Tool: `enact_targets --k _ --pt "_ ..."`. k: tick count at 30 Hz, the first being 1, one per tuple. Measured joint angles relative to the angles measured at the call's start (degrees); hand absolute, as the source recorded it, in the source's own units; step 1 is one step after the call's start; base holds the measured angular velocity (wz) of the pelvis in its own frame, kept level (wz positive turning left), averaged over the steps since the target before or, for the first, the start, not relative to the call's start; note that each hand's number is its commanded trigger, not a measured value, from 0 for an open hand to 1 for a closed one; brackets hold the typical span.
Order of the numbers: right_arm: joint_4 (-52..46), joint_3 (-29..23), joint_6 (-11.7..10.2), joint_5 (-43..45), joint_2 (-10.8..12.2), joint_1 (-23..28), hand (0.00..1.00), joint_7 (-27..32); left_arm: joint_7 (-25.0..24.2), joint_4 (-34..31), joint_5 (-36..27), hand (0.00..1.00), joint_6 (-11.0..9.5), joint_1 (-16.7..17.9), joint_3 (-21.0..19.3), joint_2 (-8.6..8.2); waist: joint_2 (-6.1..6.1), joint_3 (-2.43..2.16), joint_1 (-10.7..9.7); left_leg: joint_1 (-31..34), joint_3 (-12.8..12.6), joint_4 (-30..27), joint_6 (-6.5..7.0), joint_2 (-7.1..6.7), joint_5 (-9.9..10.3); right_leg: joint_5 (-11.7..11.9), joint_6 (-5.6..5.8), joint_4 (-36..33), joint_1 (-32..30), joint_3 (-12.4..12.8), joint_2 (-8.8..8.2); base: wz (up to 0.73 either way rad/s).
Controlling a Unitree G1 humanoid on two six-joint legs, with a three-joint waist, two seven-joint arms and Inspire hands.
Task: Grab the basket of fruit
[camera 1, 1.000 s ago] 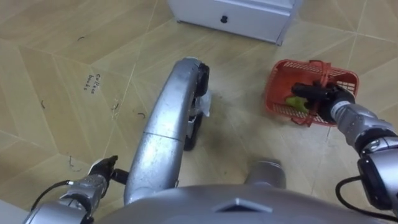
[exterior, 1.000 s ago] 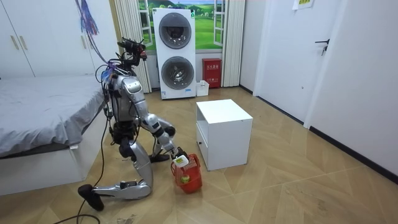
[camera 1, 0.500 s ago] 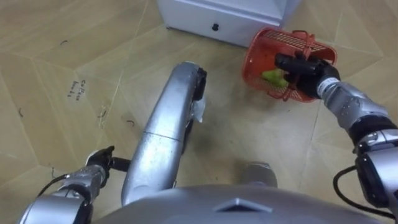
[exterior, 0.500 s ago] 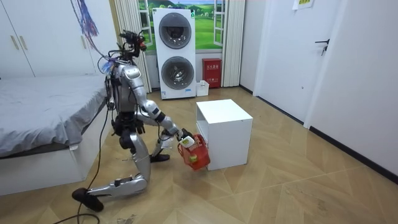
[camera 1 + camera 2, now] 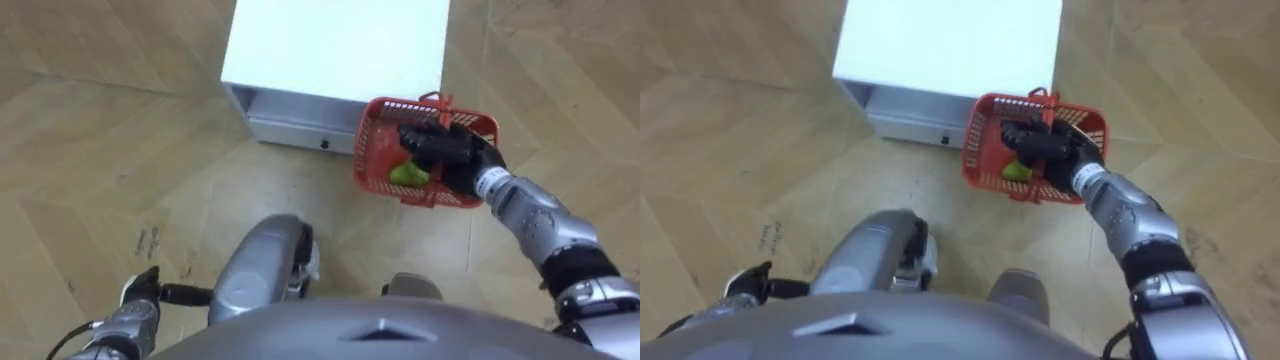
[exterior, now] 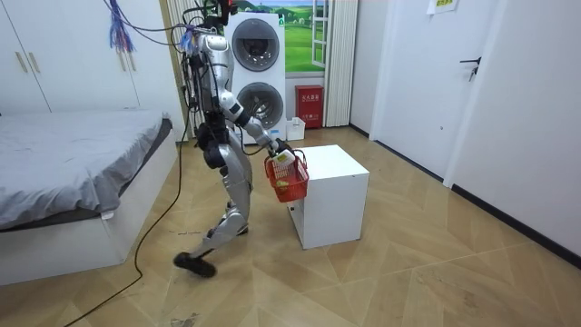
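Here, in the left eye view, the right robot hand (image 5: pixel 450 155) curls round the handle of the red fruit basket (image 5: pixel 372 160) in front of a white cabinet (image 5: pixel 330 50); a green fruit (image 5: pixel 405 176) lies inside. The left robot hand (image 5: pixel 140 292) shows at the lower left, open and empty. In the room view, the robot stands beside the cabinet, the basket hanging clear of the floor, a bed (image 6: pixel 73 154) behind. The right eye view shows the same hold.

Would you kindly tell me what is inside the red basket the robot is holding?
A green fruit lies inside the red basket. The right hand, gripping the basket from above, covers much of the inside, so anything beneath it cannot be seen.
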State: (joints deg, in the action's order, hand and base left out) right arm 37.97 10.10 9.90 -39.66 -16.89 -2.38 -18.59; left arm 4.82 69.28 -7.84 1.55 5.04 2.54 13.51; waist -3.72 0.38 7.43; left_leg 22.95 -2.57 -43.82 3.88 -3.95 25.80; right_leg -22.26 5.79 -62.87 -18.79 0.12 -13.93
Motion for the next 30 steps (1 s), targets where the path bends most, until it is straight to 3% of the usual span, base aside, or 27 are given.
enact_targets --k 1,2,3,5,6,7,8,9,10,11,12,13,14,15,16,17,18,19,20,22,24,26,28,30 --pt "-0.04 0.06 0.01 0.20 0.02 0.21 1.00 0.51 0.70 -0.83 -0.02 0.00 -0.06 0.10 -0.33 -0.14 0.00 -0.02 0.26 -2.42 0.10 3.63 -1.03 1.28 -1.18 -1.79 -0.15 7.43 -1.75 -2.11 0.09 -0.27" --pt "-0.13 0.16 0.00 0.39 0.31 0.21 1.00 1.07 1.25 -1.94 -0.11 0.00 -0.09 0.12 -0.83 -0.14 -0.09 0.03 0.47 -4.26 1.03 5.81 -2.15 2.56 -1.83 -2.05 -0.20 16.18 -2.78 -3.99 0.74 -0.33" --pt "-0.14 0.15 0.00 0.47 0.69 0.21 1.00 1.26 1.32 -2.47 -0.20 0.00 -0.03 0.25 -1.33 -0.10 -0.38 0.03 0.51 -5.04 1.61 6.23 -2.62 3.18 -2.07 -1.49 -0.43 20.76 -2.85 -4.59 1.46 -0.30" --pt "-0.15 0.11 0.01 0.46 1.54 0.32 1.00 1.51 1.40 -4.35 -0.47 0.00 -0.05 1.07 -2.18 -0.66 -0.07 0.04 0.66 -7.54 2.58 7.98 -4.60 5.43 -3.21 1.13 -2.65 26.90 1.55 -8.00 4.32 -0.18" --pt "-0.10 0.64 0.02 -0.04 2.02 0.44 1.00 1.47 1.20 -4.52 -0.50 0.00 -0.15 1.49 -2.36 -0.92 -0.09 0.39 0.20 -9.84 2.60 11.06 -5.38 6.94 -4.84 2.93 -3.46 32.39 6.24 -8.38 6.41 0.04" --pt "-0.07 1.18 -0.10 -0.65 2.09 0.45 1.00 1.08 1.14 -4.69 -0.45 0.00 -0.21 1.72 -2.36 -1.34 -0.49 0.57 -0.28 -11.46 2.22 14.91 -5.46 6.41 -5.89 4.79 -3.77 37.58 10.13 -8.03 7.66 0.32" --pt "-0.06 1.02 -0.94 -0.76 2.04 0.33 1.00 0.73 1.08 -5.51 -0.47 0.00 -0.14 1.73 -2.35 -2.01 -0.54 0.61 -1.00 -11.18 1.48 19.92 -3.56 4.56 -8.22 6.12 -3.76 42.19 13.00 -7.55 8.44 0.31" --pt "0.11 0.77 -1.15 -0.76 2.15 0.31 1.00 0.84 1.04 -5.78 -0.49 0.00 -0.06 1.79 -2.47 -2.07 -1.27 0.63 -0.78 -11.18 0.93 20.63 -2.94 3.81 -9.84 6.42 -3.65 43.62 13.89 -7.09 8.31 0.24" --pt "-0.16 0.83 -1.09 -0.74 2.65 0.55 1.00 0.62 1.06 -6.61 -0.49 0.00 0.41 2.76 -2.60 -2.28 -1.85 0.12 -0.69 -12.78 -0.85 21.85 -2.77 4.20 -11.33 7.81 -3.29 45.98 15.33 -6.83 8.91 0.00" --pt "-0.49 0.72 -1.09 -0.67 2.77 0.86 1.00 0.11 1.01 -7.40 -0.42 0.00 1.06 3.62 -2.63 -2.62 -1.25 0.26 -0.50 -15.29 -0.16 23.94 -2.72 4.62 -11.47 9.18 -3.01 47.66 16.72 -7.01 9.67 -0.15" --pt "-0.52 0.71 -1.10 -0.42 2.89 0.92 1.00 -0.03 0.97 -7.53 -0.43 0.00 1.11 4.06 -2.64 -2.65 -1.01 0.22 -0.13 -16.44 0.75 24.83 -2.72 4.71 -11.47 9.46 -3.08 47.86 16.99 -7.34 9.94 -0.48" --pt "-0.96 0.73 -1.15 0.67 3.19 0.90 1.00 -0.14 0.90 -7.67 -0.27 0.00 1.03 4.37 -2.98 -2.71 0.02 0.32 1.04 -18.50 6.15 26.75 -2.75 5.21 -11.48 9.14 -3.71 48.94 16.50 -7.51 11.47 -0.92" --pt "-3.19 1.45 -1.21 2.55 3.60 0.49 1.00 0.43 0.77 -7.36 -0.04 0.00 0.95 4.93 -4.31 -2.71 0.31 0.25 1.61 -19.61 9.76 28.03 -2.94 6.20 -11.49 11.28 -6.20 54.79 14.71 -5.96 14.39 -1.00" --pt "-4.65 2.09 -1.58 3.07 3.64 0.50 1.00 0.62 0.70 -7.07 0.00 0.00 0.97 5.09 -5.17 -2.75 0.31 0.20 1.46 -19.64 9.86 28.01 -3.43 6.51 -11.38 16.07 -6.95 57.42 14.46 -5.98 15.49 -0.63" --pt "-5.82 2.55 -2.83 3.61 3.68 1.35 1.00 0.54 0.52 -5.95 -0.02 0.00 0.99 5.66 -5.99 -3.02 0.90 0.03 0.00 -19.72 8.47 27.76 -5.05 7.16 -11.29 18.50 -8.29 57.57 15.52 -8.13 15.53 0.07" --pt "-5.24 2.75 -3.11 3.62 4.05 1.76 1.00 1.13 -0.04 -5.70 -0.07 0.00 0.96 5.46 -5.91 -3.22 0.82 0.06 -1.64 -19.65 4.44 28.13 -5.71 7.12 -10.91 18.49 -8.29 57.46 17.11 -7.73 15.18 0.39" --pt "-4.77 2.77 -3.07 3.63 4.17 1.77 1.00 1.48 -0.40 -5.83 -0.07 0.00 0.90 5.27 -5.77 -3.35 0.40 0.32 -2.22 -19.37 2.88 29.40 -5.34 6.98 -11.16 18.47 -8.25 57.44 17.94 -6.96 14.85 0.63" --pt "-4.43 2.40 -3.01 3.69 4.06 1.95 1.00 1.93 -0.62 -6.73 -0.07 0.00 0.70 4.60 -5.70 -3.48 -0.10 0.46 -2.68 -17.82 1.00 33.20 -3.98 5.78 -13.59 17.90 -7.38 57.27 19.22 -5.18 13.95 0.54" --pt "-4.25 2.21 -2.95 3.89 3.98 2.06 1.00 2.31 -0.45 -7.69 -0.08 0.00 0.63 4.48 -5.66 -3.06 -1.30 0.40 -2.37 -16.81 -0.88 33.16 -2.70 5.06 -18.87 16.50 -6.13 56.79 20.35 -4.83 13.30 0.36" --pt "-4.39 2.20 -2.95 3.96 5.64 2.51 1.00 2.18 0.08 -7.69 -0.10 0.00 1.19 4.51 -5.60 -3.40 -2.08 -0.07 -1.82 -19.03 -0.87 33.10 -2.64 4.42 -19.10 15.49 -5.03 56.33 21.60 -5.33 12.74 0.11" --pt "-4.37 2.20 -2.85 3.98 6.37 2.64 1.00 2.02 0.59 -7.75 -0.04 0.00 1.39 4.07 -5.83 -3.77 -2.09 -0.02 -1.69 -20.31 -0.16 33.12 -2.65 3.96 -19.06 15.20 -4.77 56.26 22.52 -6.24 12.43 0.12" --pt "-4.39 2.03 -2.85 3.96 6.35 2.25 1.00 2.25 0.79 -7.64 -0.05 0.00 1.65 3.12 -5.72 -4.46 -1.76 0.19 -1.28 -20.72 -0.03 33.15 -2.63 3.13 -18.90 14.51 -4.94 56.11 23.49 -6.81 12.07 0.02" --pt "-4.29 1.94 -2.82 3.92 6.36 2.44 1.00 2.75 0.79 -7.59 -0.05 0.00 1.70 2.65 -5.74 -5.22 -0.74 0.84 -1.53 -20.74 -0.28 33.21 -2.52 2.91 -18.78 14.45 -4.88 56.09 23.80 -7.53 12.04 0.11" --pt "-4.01 2.01 -2.29 3.93 6.84 2.88 1.00 3.18 0.80 -7.49 -0.05 0.00 1.71 2.11 -5.73 -5.38 -0.56 1.00 -1.72 -20.62 -0.22 33.62 -2.40 2.42 -18.70 13.93 -4.97 56.10 23.62 -7.87 11.96 0.08"
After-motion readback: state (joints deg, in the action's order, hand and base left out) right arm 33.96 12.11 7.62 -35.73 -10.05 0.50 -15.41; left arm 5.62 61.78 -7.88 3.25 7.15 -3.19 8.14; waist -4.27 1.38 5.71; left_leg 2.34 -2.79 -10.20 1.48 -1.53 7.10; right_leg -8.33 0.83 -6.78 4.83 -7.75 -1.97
